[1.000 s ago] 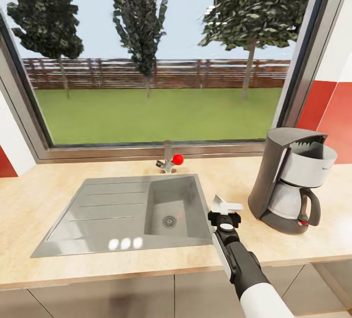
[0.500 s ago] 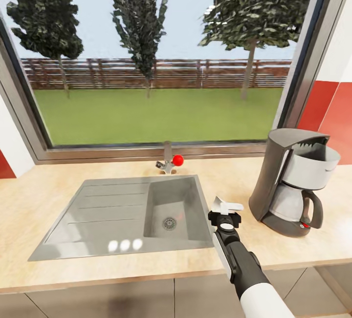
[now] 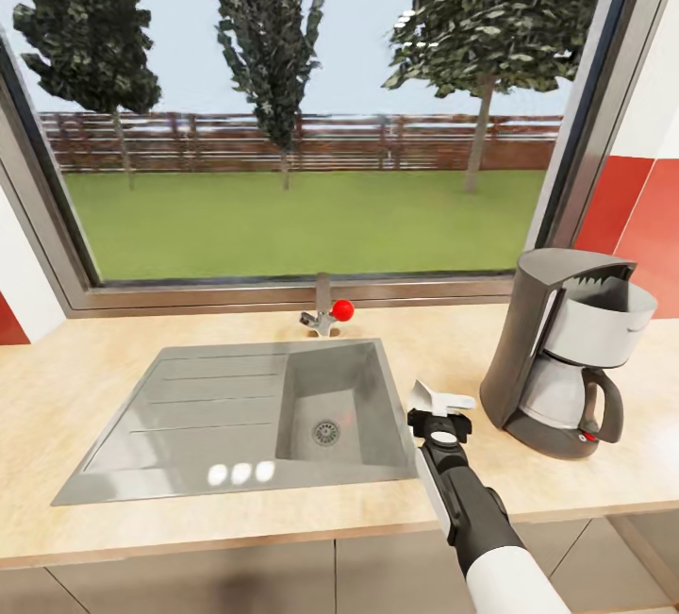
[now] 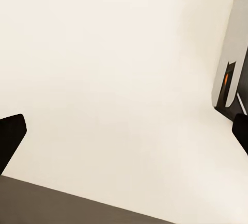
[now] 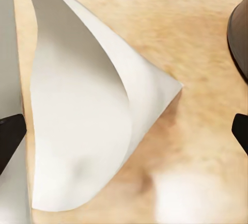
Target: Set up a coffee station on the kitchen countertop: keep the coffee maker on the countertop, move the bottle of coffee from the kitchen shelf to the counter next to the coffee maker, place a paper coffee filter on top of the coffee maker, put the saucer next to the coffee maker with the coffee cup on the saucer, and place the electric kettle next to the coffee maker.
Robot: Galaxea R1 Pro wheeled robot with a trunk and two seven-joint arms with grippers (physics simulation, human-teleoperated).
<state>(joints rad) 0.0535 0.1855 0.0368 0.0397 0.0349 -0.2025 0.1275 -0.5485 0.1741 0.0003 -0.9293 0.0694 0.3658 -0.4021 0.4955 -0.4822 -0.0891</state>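
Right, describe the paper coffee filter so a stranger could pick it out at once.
Start at the grey steel sink set in the beige countertop, then look between its right edge and the tall grey coffee maker. There, at the right gripper, is the paper coffee filter: a thin white folded cone, the one white paper thing there.

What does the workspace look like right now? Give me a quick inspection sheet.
Surface: beige wood-grain countertop with an inset grey steel sink.
Job's things: coffee maker upright at the right of the sink; paper coffee filter at the right gripper, on the countertop between sink and coffee maker.
Clutter: nothing seen.
Grippers: right gripper is open around the filter; left gripper's dark fingers face a plain pale surface.
Cables: nothing seen.
Surroundings: faucet with a red knob, window onto lawn and trees.
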